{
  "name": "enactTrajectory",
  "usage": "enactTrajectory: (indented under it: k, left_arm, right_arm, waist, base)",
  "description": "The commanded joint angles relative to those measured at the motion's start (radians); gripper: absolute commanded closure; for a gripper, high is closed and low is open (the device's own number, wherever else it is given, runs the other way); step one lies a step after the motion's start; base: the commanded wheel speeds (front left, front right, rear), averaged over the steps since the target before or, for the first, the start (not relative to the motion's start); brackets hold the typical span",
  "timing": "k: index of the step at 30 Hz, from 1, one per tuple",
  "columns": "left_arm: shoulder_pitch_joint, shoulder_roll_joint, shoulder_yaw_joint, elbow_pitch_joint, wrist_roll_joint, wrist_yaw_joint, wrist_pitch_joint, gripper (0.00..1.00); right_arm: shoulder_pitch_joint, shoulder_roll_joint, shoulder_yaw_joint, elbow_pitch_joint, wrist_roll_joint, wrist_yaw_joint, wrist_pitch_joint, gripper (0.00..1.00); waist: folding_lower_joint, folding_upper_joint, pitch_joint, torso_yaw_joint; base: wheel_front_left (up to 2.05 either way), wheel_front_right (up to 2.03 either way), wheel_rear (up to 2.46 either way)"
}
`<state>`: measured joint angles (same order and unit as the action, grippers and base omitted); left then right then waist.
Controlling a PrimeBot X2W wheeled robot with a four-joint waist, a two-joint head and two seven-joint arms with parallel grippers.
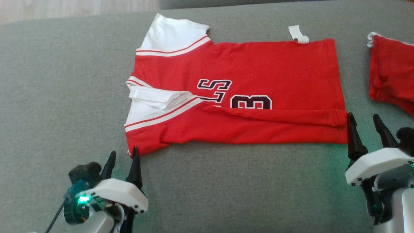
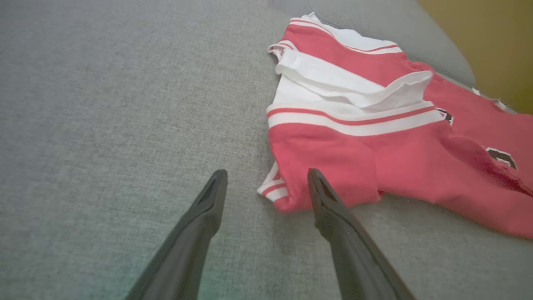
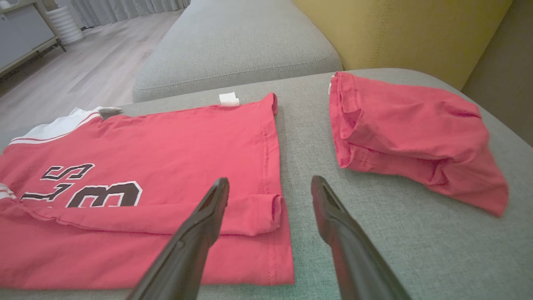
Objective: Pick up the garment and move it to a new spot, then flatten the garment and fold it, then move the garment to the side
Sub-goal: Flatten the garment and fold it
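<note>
A red jersey (image 1: 258, 74) with white sleeves and dark lettering lies spread on the grey cushion (image 1: 58, 97), its near long edge folded over onto the body. My left gripper (image 1: 124, 154) is open at the jersey's near left corner (image 2: 287, 196), with nothing between its fingers. At the near right corner of the jersey (image 3: 266, 216), my right gripper (image 1: 364, 118) stands open and empty, its left finger over the folded hem (image 3: 250, 214).
A second red garment (image 1: 393, 77) lies bunched at the right edge of the cushion (image 3: 416, 125). A white tag (image 1: 299, 34) sticks out of the jersey's far edge. Beyond the cushion are another grey cushion (image 3: 237, 41), a yellow backrest (image 3: 395, 29) and a wooden floor (image 3: 75, 62).
</note>
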<state>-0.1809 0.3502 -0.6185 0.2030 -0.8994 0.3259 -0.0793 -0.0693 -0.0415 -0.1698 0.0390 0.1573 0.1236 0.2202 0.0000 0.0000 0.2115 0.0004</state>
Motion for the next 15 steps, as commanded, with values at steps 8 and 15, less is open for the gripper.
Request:
enactTrajectory:
  k: [8, 15]
  left_arm:
    - [-0.076, 0.004, 0.018, 0.032, -0.026, -0.023, 0.046, 0.24]
    - [-0.103, -0.018, -0.008, 0.046, -0.026, -0.051, 0.062, 1.00]
  right_arm:
    - [-0.034, -0.009, 0.021, 0.002, -0.003, 0.007, 0.022, 0.00]
    - [-0.058, -0.009, 0.018, 0.093, -0.005, 0.007, 0.045, 0.00]
  waist:
    - [0.0000, 0.0000, 0.039, -0.024]
    - [0.0000, 0.0000, 0.057, -0.018]
  base:
    - [0.00, 0.00, 0.00]
    - [0.00, 0.00, 0.00]
